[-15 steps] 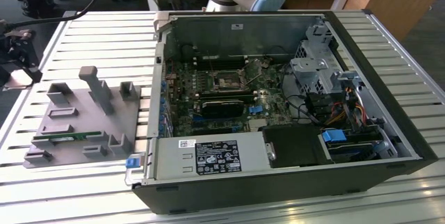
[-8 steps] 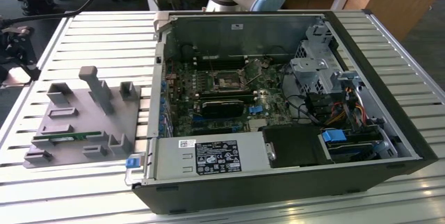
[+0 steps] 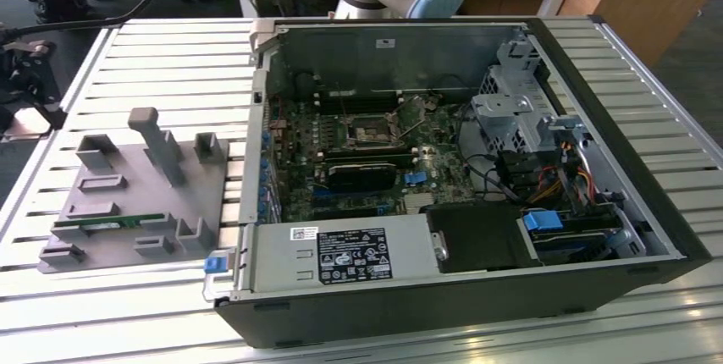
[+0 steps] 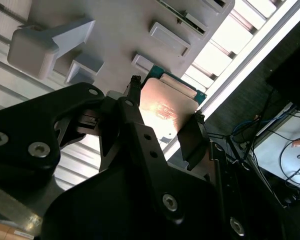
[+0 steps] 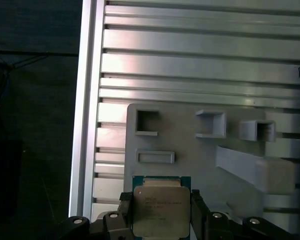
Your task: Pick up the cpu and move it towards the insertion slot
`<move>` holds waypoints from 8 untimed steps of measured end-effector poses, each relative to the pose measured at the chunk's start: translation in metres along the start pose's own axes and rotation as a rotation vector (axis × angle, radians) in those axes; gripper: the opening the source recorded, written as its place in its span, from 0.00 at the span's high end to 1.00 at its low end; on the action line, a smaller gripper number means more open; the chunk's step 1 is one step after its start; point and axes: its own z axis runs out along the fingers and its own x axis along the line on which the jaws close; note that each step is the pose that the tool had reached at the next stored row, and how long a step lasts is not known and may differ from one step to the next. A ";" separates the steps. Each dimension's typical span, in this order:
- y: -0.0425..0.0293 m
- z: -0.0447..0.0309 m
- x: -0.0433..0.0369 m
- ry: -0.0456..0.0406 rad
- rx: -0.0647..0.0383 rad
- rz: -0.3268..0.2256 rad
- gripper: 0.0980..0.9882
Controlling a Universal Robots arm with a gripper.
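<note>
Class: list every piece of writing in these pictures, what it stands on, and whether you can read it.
Silver-grey square cpu: lines of print on its top, too small to read.
Black-and-white label on the grey metal box in the computer case: too small to read.
No text here is legible.

I am gripping the chip (image 5: 161, 210) between my fingers (image 5: 126, 207) over the tray (image 5: 190, 155), which is lying on the counter (image 3: 169, 59) to the exterior view's left of the open case (image 3: 452, 313) holding the socket (image 3: 370, 133).

Place: a robotics lab, where I work.
Signs: slotted aluminium table (image 3: 147, 59), opened black computer tower (image 3: 452, 317), grey plastic parts fixture (image 3: 141, 190).
</note>
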 end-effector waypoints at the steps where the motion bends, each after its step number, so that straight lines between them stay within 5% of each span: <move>1: 0.0000 -0.0003 -0.0004 -0.0001 0.000 0.000 0.50; 8: -0.0002 -0.0015 -0.0047 -0.0002 0.000 0.000 0.50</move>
